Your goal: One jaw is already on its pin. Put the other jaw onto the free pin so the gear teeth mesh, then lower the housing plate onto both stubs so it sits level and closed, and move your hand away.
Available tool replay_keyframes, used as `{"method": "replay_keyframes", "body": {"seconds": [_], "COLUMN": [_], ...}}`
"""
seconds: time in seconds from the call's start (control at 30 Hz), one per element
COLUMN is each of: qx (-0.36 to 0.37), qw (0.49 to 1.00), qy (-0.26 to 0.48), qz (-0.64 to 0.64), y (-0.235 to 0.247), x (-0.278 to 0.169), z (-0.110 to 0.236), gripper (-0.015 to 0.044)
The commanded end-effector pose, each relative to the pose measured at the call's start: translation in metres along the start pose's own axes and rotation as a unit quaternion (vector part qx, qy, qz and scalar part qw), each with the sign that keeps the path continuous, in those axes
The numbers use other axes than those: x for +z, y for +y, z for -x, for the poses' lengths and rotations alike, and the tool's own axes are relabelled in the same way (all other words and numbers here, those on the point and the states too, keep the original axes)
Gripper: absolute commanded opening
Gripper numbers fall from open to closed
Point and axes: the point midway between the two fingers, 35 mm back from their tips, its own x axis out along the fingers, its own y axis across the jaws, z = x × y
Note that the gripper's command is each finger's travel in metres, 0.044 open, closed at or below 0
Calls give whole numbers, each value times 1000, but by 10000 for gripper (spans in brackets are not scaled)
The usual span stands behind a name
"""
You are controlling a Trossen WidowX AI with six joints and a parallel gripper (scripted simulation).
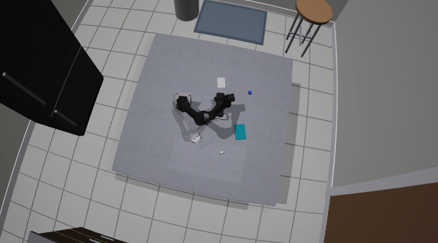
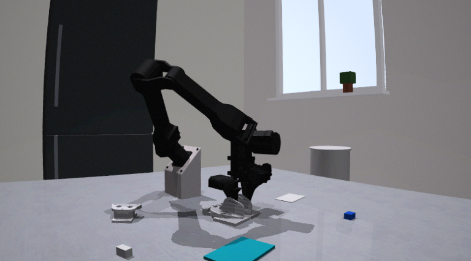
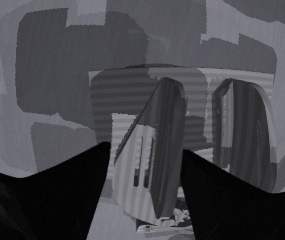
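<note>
The pale base plate lies on the table under the arm. Two upright curved jaws stand over it, one jaw in the middle of the wrist view and another jaw to its right. My gripper is low over the plate and open, its fingers either side of the middle jaw, with a narrow gap at the left finger. The other jaw is outside the fingers. Pins and gear teeth cannot be made out. The white housing plate, with two holes, stands apart, away from the gripper.
A teal slab lies in front of the base plate. A small white block, a blue cube and a white square also lie on the table.
</note>
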Motion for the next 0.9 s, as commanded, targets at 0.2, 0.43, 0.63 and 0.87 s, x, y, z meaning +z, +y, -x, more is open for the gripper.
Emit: {"method": "replay_keyframes", "body": {"seconds": [0.2,0.43,0.63,0.87], "qx": [0,1,-2,3], "qw": [1000,1000,1000,1000], "qy": [0,0,0,-3], "qz": [0,1,2,-8], "y": [0,1,0,-13], "x": [0,1,-1,0], "z": [0,17,69,63], "gripper": [224,224,224,303]}}
